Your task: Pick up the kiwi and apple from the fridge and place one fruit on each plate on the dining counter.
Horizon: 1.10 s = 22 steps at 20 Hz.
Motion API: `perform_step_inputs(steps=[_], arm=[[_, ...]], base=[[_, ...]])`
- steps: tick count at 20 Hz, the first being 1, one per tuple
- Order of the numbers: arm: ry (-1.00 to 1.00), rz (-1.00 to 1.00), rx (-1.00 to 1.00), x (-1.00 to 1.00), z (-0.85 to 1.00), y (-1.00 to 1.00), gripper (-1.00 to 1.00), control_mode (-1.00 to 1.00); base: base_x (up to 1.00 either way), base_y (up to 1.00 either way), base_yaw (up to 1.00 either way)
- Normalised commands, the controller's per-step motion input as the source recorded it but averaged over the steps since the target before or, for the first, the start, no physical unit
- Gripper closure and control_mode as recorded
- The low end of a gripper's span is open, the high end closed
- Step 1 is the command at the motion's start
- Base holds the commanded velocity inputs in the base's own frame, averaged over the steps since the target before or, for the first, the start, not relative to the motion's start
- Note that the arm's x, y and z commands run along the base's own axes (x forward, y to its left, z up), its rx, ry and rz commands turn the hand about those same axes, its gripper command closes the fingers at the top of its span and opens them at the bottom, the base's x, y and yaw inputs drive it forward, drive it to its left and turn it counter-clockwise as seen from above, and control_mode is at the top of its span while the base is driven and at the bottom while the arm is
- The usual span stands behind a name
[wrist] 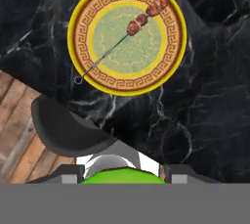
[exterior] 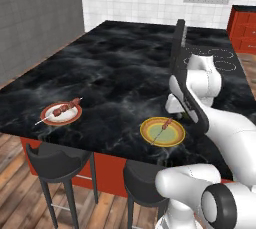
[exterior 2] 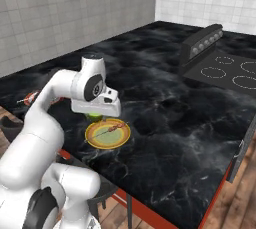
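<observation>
Two plates sit on the dining counter (exterior: 115,68), each with a meat skewer across it: the yellow-rimmed plate (exterior: 162,131) near the front edge and the red-rimmed plate (exterior: 61,113) well off to its left. The gripper (exterior 2: 95,115) hovers just above the counter beside the yellow-rimmed plate, fingers clamped on the green kiwi (wrist: 122,175). Dark stools (exterior: 56,160) stand below the counter's edge.
</observation>
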Motion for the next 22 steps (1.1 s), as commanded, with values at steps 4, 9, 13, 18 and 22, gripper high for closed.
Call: perform_step_inputs(steps=[4, 9, 13, 18, 22], arm=[[-0.16, 0.18, 0.00, 0.65, -1.00, -0.26, 1.00, -1.00], [-0.29, 0.15, -0.06, 0.37, -0.93, -0.08, 1.00, -1.00], [-0.24, 0.43, -0.01, 0.49, -0.38, 0.02, 1.00, -1.00], [-0.08, 0.72, 0.00, -0.03, 0.00, -0.04, 1.00, -1.00], [-0.02, 0.26, -0.06, 0.00, 0.00, 0.03, 1.00, -1.00]], base=[[0.00, 0.00, 0.00], [0.00, 0.00, 0.00], [0.00, 0.00, 0.00], [0.00, 0.00, 0.00], [0.00, 0.00, 0.00]])
